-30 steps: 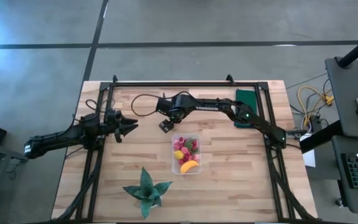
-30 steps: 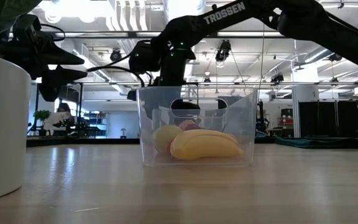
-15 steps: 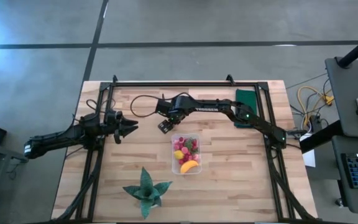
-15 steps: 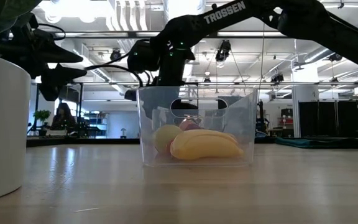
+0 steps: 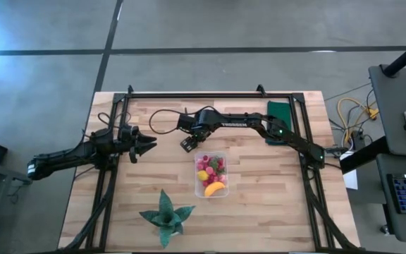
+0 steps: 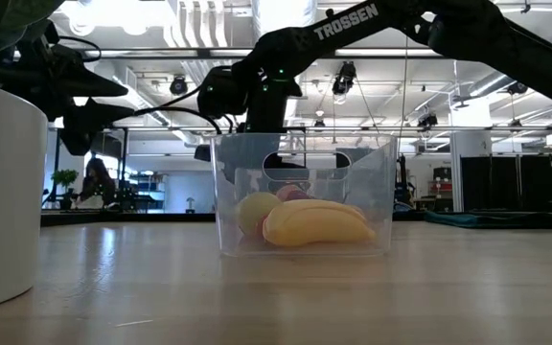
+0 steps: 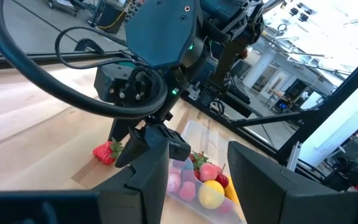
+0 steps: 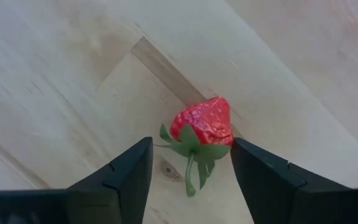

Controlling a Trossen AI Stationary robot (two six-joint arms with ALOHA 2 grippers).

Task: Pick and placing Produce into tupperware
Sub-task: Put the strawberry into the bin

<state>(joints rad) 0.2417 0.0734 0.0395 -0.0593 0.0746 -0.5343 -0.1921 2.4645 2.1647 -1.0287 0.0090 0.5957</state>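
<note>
Right gripper [image 8: 188, 177] jaws apart straddle the strawberry [image 8: 201, 127] on the tabletop [image 5: 259, 176]; closing off-centre may squirt it away.

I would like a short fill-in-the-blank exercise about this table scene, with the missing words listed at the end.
1. The right gripper hovers over a single red ____ lying on the table.
2. The banana lies inside the clear ____.
3. The left gripper waits, holding ____.
4. The green spiky plant stands ____ the tupperware, not in it.

Missing words: strawberry; tupperware; nothing; outside
</note>
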